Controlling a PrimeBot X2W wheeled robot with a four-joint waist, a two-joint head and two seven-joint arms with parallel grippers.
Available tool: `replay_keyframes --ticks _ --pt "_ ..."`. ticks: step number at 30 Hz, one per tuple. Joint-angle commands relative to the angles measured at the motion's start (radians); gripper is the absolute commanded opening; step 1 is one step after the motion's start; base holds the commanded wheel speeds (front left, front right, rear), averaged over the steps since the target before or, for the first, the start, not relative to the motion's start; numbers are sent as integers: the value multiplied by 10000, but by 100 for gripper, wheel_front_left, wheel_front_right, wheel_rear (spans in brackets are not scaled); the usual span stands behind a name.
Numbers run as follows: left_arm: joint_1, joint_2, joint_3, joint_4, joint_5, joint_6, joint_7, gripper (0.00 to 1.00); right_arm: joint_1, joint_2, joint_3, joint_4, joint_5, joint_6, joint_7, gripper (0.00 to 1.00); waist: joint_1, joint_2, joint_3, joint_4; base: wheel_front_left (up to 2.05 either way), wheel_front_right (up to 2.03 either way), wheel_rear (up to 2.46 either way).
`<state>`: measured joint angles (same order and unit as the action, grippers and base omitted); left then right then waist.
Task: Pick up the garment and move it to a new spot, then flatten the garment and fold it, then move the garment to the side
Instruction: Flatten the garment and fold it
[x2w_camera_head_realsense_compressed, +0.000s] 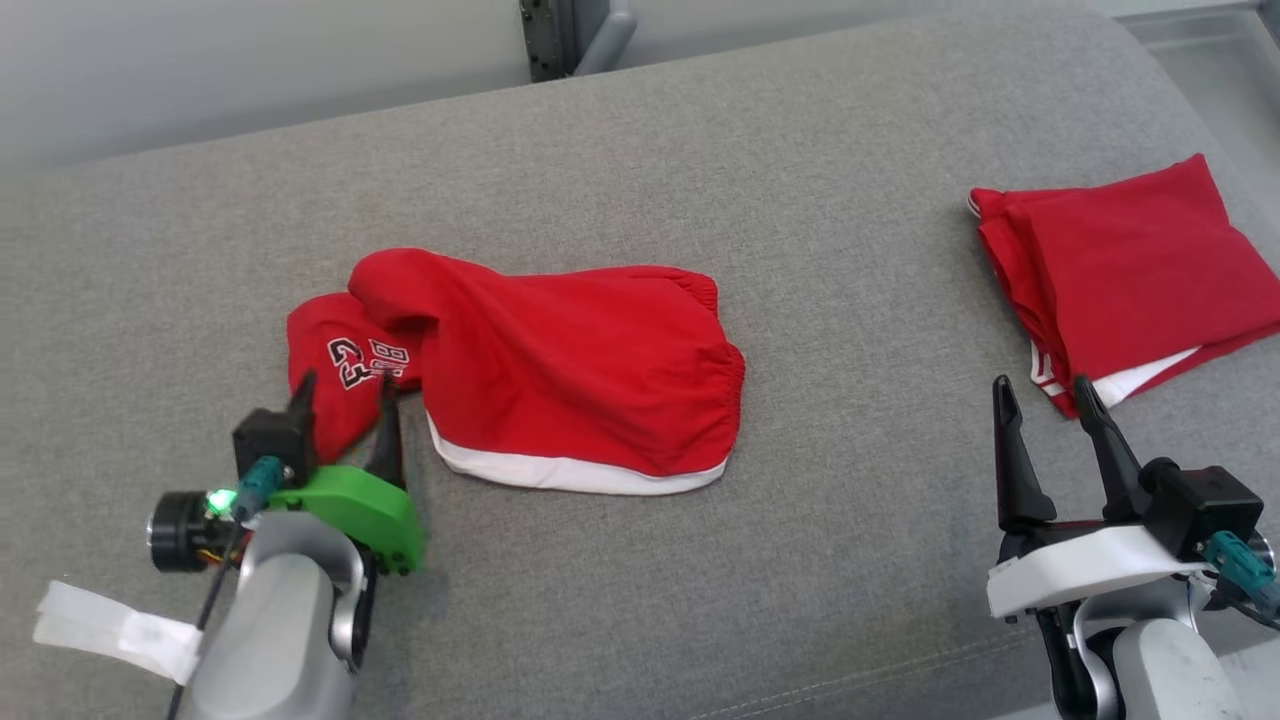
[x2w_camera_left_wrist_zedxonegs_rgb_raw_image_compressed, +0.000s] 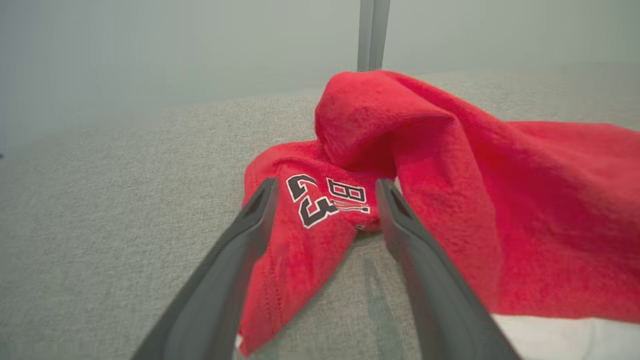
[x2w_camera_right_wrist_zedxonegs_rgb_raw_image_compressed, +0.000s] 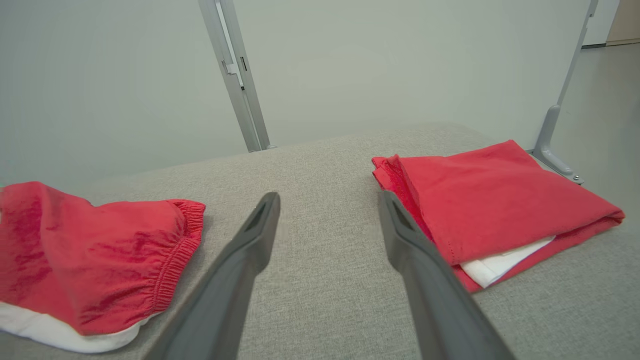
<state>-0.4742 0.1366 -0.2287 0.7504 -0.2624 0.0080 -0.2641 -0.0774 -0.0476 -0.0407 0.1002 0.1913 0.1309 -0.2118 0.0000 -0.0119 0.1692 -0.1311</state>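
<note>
The garment (x2w_camera_head_realsense_compressed: 560, 370) is a pair of red shorts with a white hem and a black-and-white "23" print, lying rumpled on the grey cushion, its left end bunched up. My left gripper (x2w_camera_head_realsense_compressed: 345, 390) is open at that left end, its fingers either side of the printed corner (x2w_camera_left_wrist_zedxonegs_rgb_raw_image_compressed: 320, 205) with nothing clamped between them. In the right wrist view the garment's elastic waist end (x2w_camera_right_wrist_zedxonegs_rgb_raw_image_compressed: 100, 260) lies to the left. My right gripper (x2w_camera_head_realsense_compressed: 1040, 395) stands open over bare cushion at the lower right, holding nothing.
A second red garment (x2w_camera_head_realsense_compressed: 1120, 280), folded with white showing at its edge, lies at the cushion's right end (x2w_camera_right_wrist_zedxonegs_rgb_raw_image_compressed: 495, 205). Grey metal posts (x2w_camera_right_wrist_zedxonegs_rgb_raw_image_compressed: 235, 75) and a pale wall stand behind the cushion (x2w_camera_head_realsense_compressed: 700, 150). The cushion's edge curves down at the far right.
</note>
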Motion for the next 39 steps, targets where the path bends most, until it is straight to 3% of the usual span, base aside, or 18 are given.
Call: replay_keyframes --ticks 1,6,13,23,24,25,26,35,39 --pt "169 -54 -21 -8 5 -75 4 100 111 -34 -14 20 56 -6 -2 100 0 119 -314 295 0 0 0" --pt "539 -431 -185 427 -91 -491 4 100 108 -31 75 24 99 -6 72 100 0 119 -445 310 0 0 0" --pt "-79 -658 -93 1597 -382 -777 3 100 -42 -31 54 -121 50 -6 73 100 0 119 -151 -184 0 0 0" --pt "-709 -746 68 2142 -582 -1028 3 100 -160 -30 -44 -100 98 -6 -38 100 0 119 225 -693 0 0 0" --pt "-759 -750 85 2173 -579 -1027 4 63 -179 -30 -38 -79 115 -6 -53 100 0 119 234 -715 0 0 0" --pt "-806 -758 99 2134 -569 -1051 4 13 -200 -30 -45 -64 120 -6 -70 100 0 119 237 -724 0 0 0" --pt "-816 -766 109 2077 -551 -1064 4 0 -216 -30 -61 -47 108 -6 -90 100 0 119 233 -718 0 0 0" --pt "-187 -750 292 839 -45 -842 4 0 -89 -30 -165 65 120 -6 -157 100 0 119 -119 -284 0 0 0" --pt "403 -713 455 -108 222 -477 4 0 60 -30 -165 158 166 -6 -158 100 0 119 -396 112 0 0 0"
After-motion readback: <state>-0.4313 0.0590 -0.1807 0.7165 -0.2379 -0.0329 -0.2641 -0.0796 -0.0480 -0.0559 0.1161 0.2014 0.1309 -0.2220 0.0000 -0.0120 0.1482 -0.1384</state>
